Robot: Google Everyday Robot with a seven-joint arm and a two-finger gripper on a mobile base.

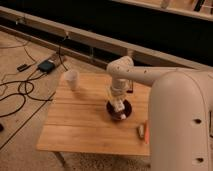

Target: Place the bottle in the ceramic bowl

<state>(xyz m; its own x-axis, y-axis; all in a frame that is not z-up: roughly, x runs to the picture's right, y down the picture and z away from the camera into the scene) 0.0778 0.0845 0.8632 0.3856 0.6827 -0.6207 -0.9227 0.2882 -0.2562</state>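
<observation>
The dark maroon ceramic bowl sits on the wooden table, right of its middle. My gripper hangs straight down from the white arm, right over the bowl. A small white elongated shape at its tip, reaching down into the bowl, looks like the bottle. The gripper hides much of it.
A translucent whitish cup stands at the table's far left corner. A small beige block and a thin orange object lie near the table's right edge. Cables and a black box lie on the floor to the left. My large white arm fills the right side.
</observation>
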